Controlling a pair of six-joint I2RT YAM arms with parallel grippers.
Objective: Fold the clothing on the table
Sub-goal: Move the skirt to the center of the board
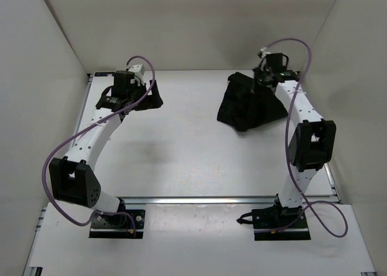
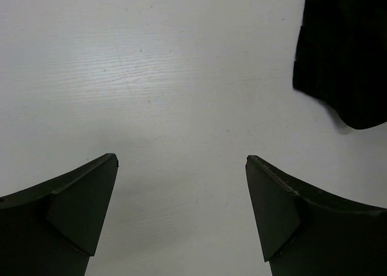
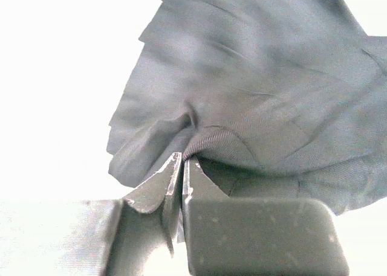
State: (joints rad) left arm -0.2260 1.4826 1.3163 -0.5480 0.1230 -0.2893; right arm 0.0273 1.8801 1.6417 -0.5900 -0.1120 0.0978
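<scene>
Clothing (image 1: 248,110): black and bunched up, on the far right part of the table (image 1: 181,149).
Right gripper (image 3: 183,164): fingers squeezed tight on a fold of the clothing, near the table's far edge.
Left gripper (image 2: 181,161): fingers wide, holding nothing, over the table's far left part.
Doing it well: I think lift slowly, pinch tight, and let the cloth hang out flat.
Which way it points: narrow end at the pinch, wide floppy end towards the table's near edge. Its long way seems to run far to near, but it is too crumpled to be sure.
</scene>
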